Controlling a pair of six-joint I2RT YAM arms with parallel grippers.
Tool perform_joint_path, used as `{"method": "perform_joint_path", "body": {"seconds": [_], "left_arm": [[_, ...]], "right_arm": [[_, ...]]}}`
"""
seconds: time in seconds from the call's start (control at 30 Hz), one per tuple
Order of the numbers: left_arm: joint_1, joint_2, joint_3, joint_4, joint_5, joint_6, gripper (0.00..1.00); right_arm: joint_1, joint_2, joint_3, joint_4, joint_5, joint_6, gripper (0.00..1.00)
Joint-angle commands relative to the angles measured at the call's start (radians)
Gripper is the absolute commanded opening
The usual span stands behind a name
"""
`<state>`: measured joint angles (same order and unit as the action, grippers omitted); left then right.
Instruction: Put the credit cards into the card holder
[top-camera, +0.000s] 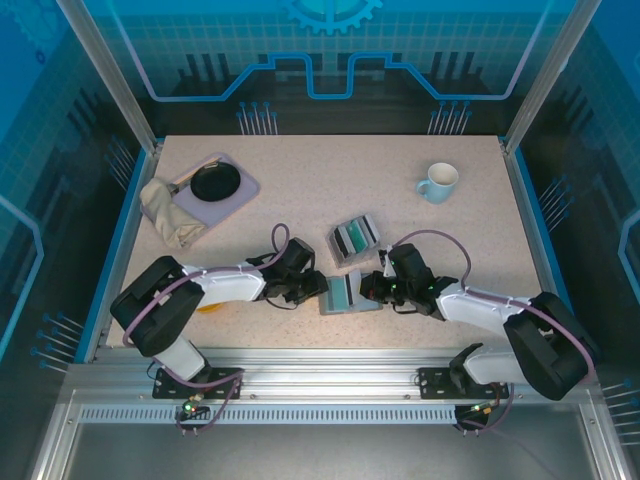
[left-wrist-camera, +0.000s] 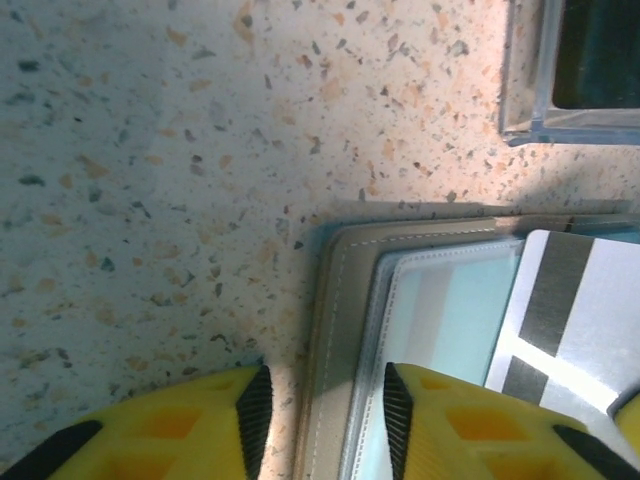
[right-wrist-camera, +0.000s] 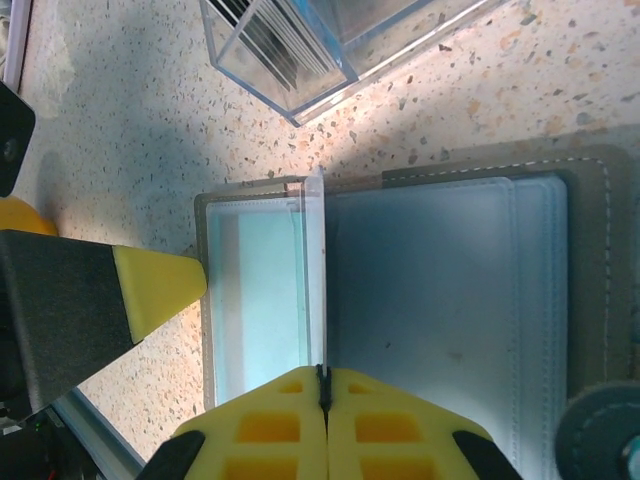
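On the desk (top-camera: 300, 165), near middle: the card holder (top-camera: 350, 296) lies open and flat between the two arms, pale-blue pockets up.
Right gripper (right-wrist-camera: 323, 385): fingers pressed together on one credit card (right-wrist-camera: 316, 270), held edge-on and upright over the fold between the holder's halves (right-wrist-camera: 450, 290).
Left gripper (left-wrist-camera: 325, 410): fingers apart, straddling the holder's grey stitched edge (left-wrist-camera: 345, 330); one finger is over the desk, the other over the pocketed half.
Card in hand: its striped face (left-wrist-camera: 565, 320) tilts above the pocket, lower edge not yet tucked in, as far as I can judge.
Clear slotted box (top-camera: 355, 240): just behind the holder, with more cards standing in it (right-wrist-camera: 270, 40).
Done: I cannot tell whether any card is already in a pocket.
Left: seating this card, then the ones in the box; the task looks early to midway.
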<state>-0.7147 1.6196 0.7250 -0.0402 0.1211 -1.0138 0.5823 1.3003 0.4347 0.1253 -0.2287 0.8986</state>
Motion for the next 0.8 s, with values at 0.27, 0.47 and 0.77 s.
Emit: {"method": "perform_joint_path", "body": {"seconds": [0.27,0.47,0.77], "left_arm": [[-0.020,0.074,0.009,0.021,0.048,0.011,0.28],[-0.021,0.076,0.016,0.009,0.042,0.009,0.25],[-0.022,0.074,0.012,0.004,0.040,0.008,0.24]], "right_arm": [[0.034,0.036,-0.047,0.078,0.012,0.060,0.06],[0.049,0.014,-0.053,0.061,0.015,0.069,0.05],[0.016,-0.080,-0.082,0.007,0.057,0.051,0.06]]}}
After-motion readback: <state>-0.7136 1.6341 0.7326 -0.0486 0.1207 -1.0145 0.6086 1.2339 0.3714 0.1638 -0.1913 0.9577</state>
